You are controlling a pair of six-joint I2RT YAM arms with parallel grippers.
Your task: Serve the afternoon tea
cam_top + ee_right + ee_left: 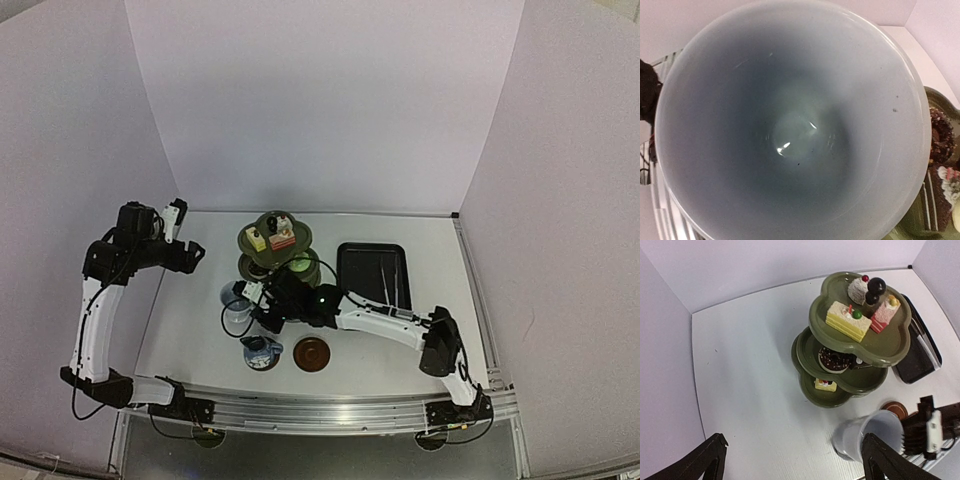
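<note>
Left gripper [792,460]: raised over the counter's left edge; jaws spread wide; nothing held.

Pale plastic cup [871,434]: near the front-left part of the counter, in front of the stand; long axis tilted off vertical, mouth seen turned up and toward the right wrist camera; its base is hidden, so what it rests on cannot be told.

Right gripper [262,305]: placed at the cup; whether it is closed on the cup cannot be told.

Olive-green three-tier stand [890,346]: mid-counter toward the back edge; small cakes carried on all tiers.

Round brown saucer [312,354]: near the front edge, bare.

Step judged: cup being placed; next, uprighting and seating on a saucer is called for.
</note>
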